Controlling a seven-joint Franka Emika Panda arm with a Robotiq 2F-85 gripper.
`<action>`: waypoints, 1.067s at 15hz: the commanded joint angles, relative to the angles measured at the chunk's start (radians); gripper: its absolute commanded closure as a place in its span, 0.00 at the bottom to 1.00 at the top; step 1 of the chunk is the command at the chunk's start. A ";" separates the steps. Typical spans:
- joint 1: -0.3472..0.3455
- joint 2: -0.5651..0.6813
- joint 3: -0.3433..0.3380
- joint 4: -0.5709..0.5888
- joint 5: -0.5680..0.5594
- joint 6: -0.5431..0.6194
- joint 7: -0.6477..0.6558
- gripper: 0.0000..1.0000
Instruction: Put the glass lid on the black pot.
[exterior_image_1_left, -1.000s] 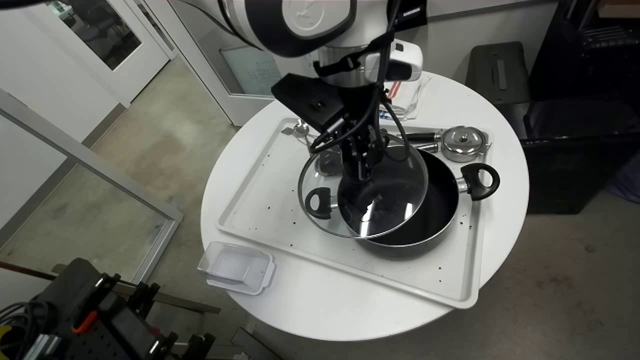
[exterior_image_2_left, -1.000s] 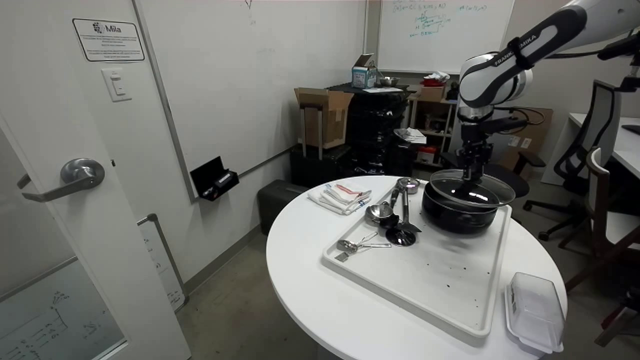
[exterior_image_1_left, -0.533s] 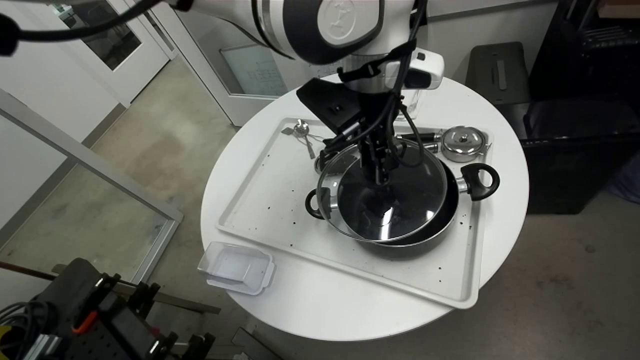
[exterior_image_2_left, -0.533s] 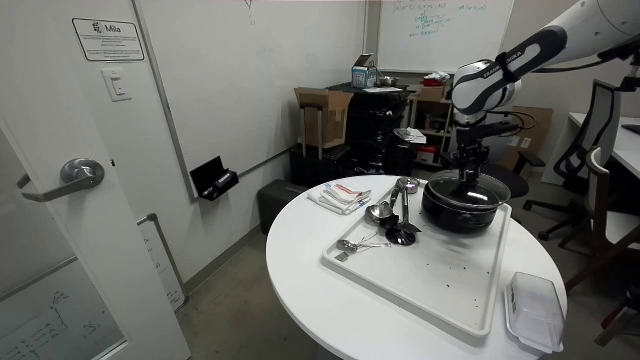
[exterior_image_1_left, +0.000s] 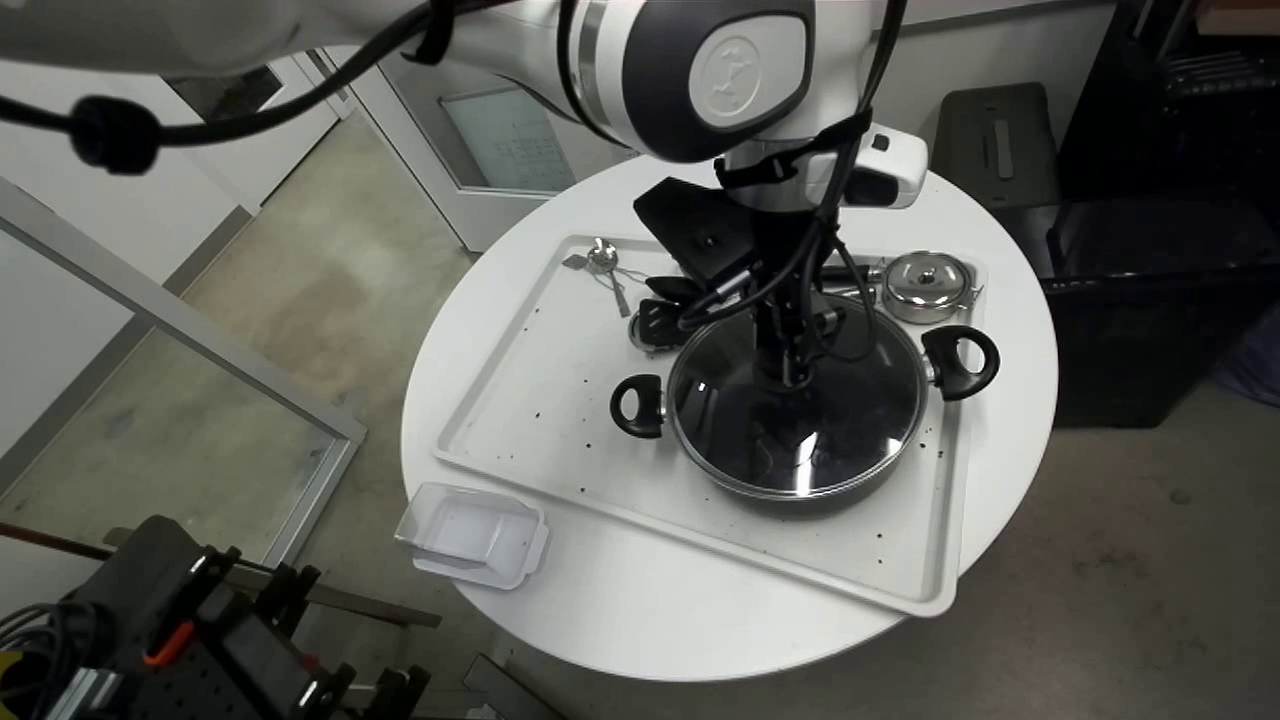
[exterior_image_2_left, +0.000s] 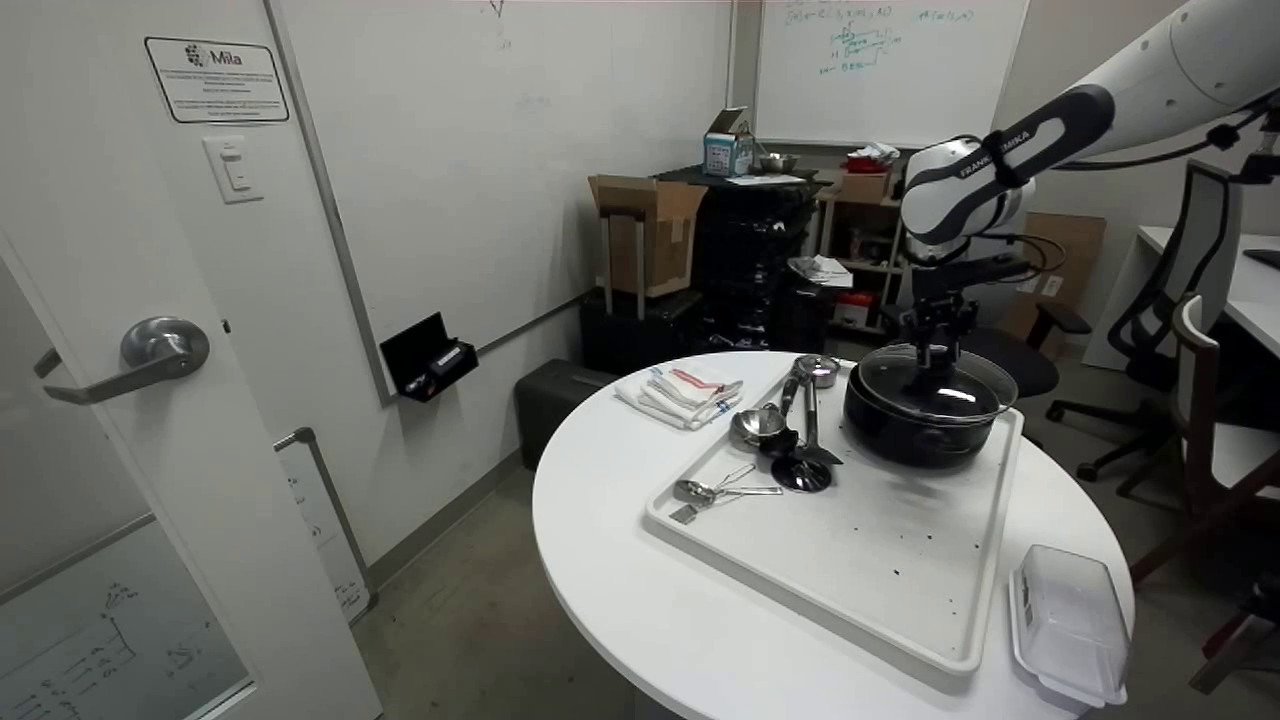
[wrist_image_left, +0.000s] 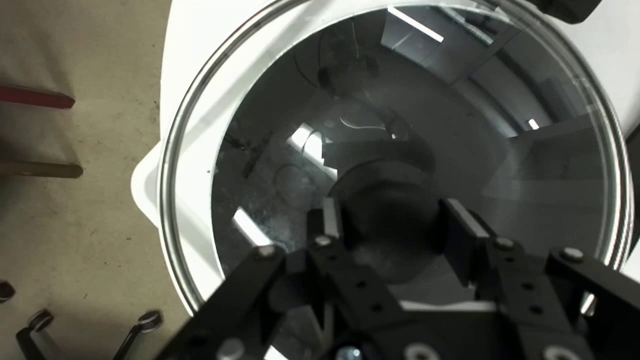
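Note:
The glass lid (exterior_image_1_left: 725, 430), with a thin metal rim, lies over the black pot (exterior_image_2_left: 915, 440) and nearly lines up with its rim. It also shows in an exterior view (exterior_image_2_left: 978, 383), a little off to the right of the pot's rim; I cannot tell whether it touches all round. Both pot handles stick out past the lid in an exterior view. My gripper (wrist_image_left: 397, 220) has its fingers closed on both sides of the lid's black knob (wrist_image_left: 385, 192). The gripper also shows in both exterior views (exterior_image_1_left: 795, 378) (exterior_image_2_left: 937, 362). The pot's inside shows dark through the glass.
The pot stands on a white tray (exterior_image_1_left: 560, 440) on a round white table (exterior_image_1_left: 640, 630). A small shiny metal pot (exterior_image_1_left: 927, 285) and black utensils (exterior_image_2_left: 803, 472) lie close beside it. A clear plastic container (exterior_image_1_left: 478, 537) and a folded cloth (exterior_image_2_left: 683, 397) are outside the tray.
My gripper and the lid have moved over the pot, rightward and slightly toward the front in an exterior view. The lid's side that hung past the pot's handle now lies within the rim.

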 joint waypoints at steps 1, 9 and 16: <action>-0.008 0.037 -0.005 0.090 0.009 -0.046 0.025 0.75; -0.010 0.069 0.004 0.132 0.010 -0.046 0.022 0.75; -0.011 0.079 0.021 0.137 0.016 -0.038 0.005 0.75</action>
